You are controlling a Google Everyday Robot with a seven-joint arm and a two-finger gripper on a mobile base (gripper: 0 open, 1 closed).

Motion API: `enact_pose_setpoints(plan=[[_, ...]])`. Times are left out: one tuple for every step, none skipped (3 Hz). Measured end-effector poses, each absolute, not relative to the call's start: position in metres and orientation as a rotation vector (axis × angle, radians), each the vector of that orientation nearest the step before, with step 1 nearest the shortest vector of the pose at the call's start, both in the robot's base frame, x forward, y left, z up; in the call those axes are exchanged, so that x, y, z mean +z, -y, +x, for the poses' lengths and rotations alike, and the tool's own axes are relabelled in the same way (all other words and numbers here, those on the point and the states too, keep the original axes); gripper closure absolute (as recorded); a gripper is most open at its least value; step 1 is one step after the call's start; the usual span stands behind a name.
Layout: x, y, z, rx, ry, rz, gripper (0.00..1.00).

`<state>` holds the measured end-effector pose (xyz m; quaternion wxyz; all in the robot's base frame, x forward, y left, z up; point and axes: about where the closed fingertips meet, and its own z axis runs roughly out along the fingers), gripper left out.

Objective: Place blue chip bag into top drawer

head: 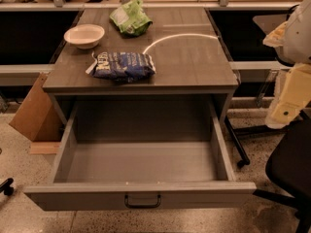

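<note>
The blue chip bag lies crumpled on the cabinet top, near its front left. The top drawer is pulled wide open below it, and its inside is bare. A dark pull handle sits in the middle of its front panel. My gripper hangs at the right edge of the view, cream and white. It is off to the right of the cabinet, apart from the bag and well above the height of the drawer opening. It holds nothing that I can see.
A light green bag and a white bowl sit at the back of the cabinet top. A cardboard piece leans at the left. A black chair stands at the right, close to the drawer's corner.
</note>
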<state>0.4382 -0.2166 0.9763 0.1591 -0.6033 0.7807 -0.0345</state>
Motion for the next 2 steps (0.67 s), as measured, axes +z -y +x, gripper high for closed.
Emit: enact_pose_setpoints(plan=[[0.977, 0.216, 0.439, -0.100, -2.229, -1.723, 0.00], [0.982, 0.200, 0.473, -0.089, -2.166, -1.729, 0.00]])
